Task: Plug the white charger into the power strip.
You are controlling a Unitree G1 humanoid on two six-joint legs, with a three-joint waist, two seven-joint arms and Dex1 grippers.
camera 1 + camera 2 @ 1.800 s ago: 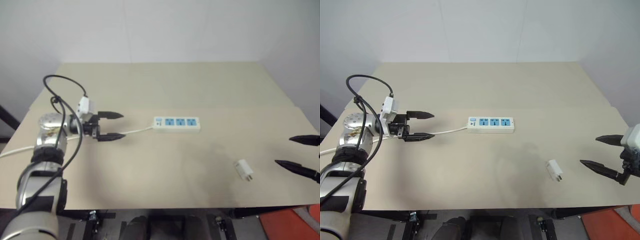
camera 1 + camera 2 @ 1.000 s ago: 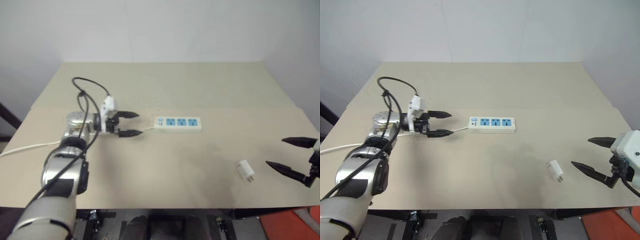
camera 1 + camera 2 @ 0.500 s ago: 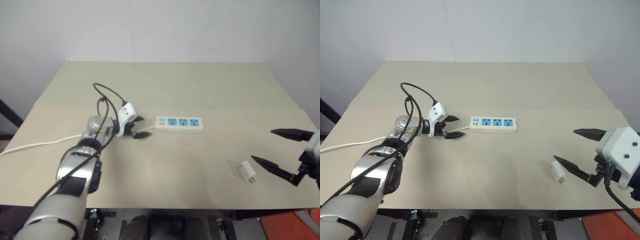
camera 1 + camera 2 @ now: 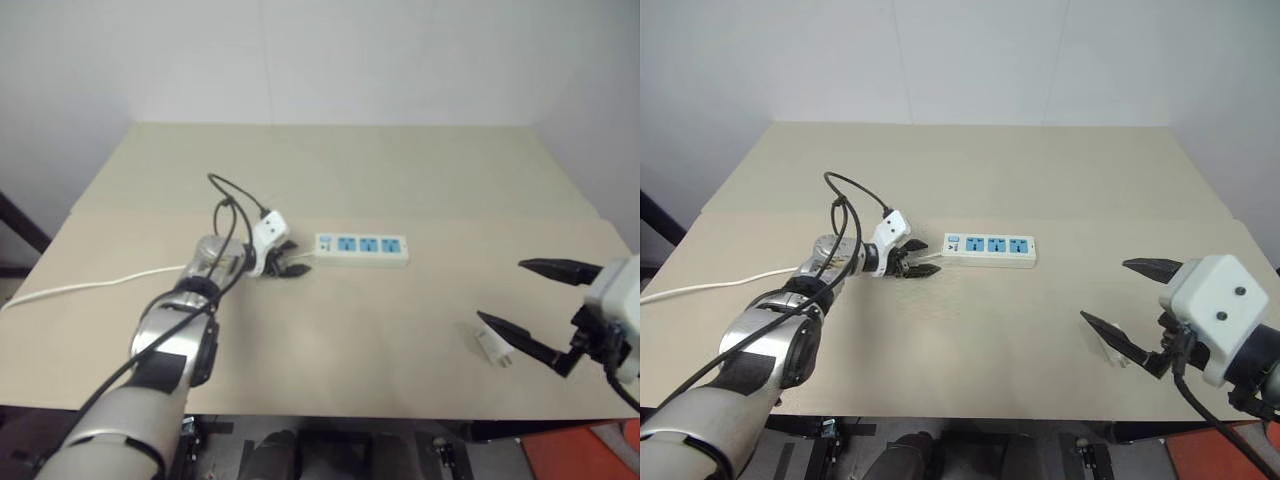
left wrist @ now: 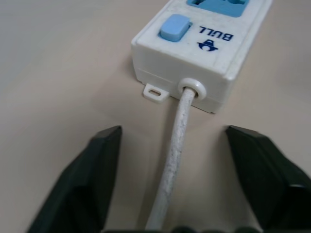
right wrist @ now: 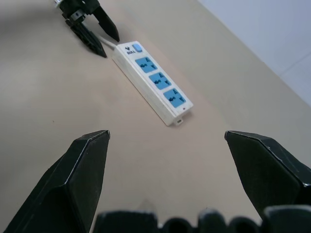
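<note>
The left gripper [image 5: 177,160] straddles the white cord [image 5: 173,160] with fingers apart, just short of the power strip [image 5: 194,58], whose switch end faces it.

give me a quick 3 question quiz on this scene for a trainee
1. True or false: the charger is already plugged into the strip.
2. What runs between the left gripper's fingers? A) the strip's cord B) the charger C) nothing
3. Fill in: the strip has ___ blue sockets.

Key
1. False. The charger lies on the table, well apart from the strip, just beside the lower finger of the open right gripper.
2. A. The cord passes between the fingers at the strip's switch end; they stand apart on either side of it without touching it.
3. Three.
</note>
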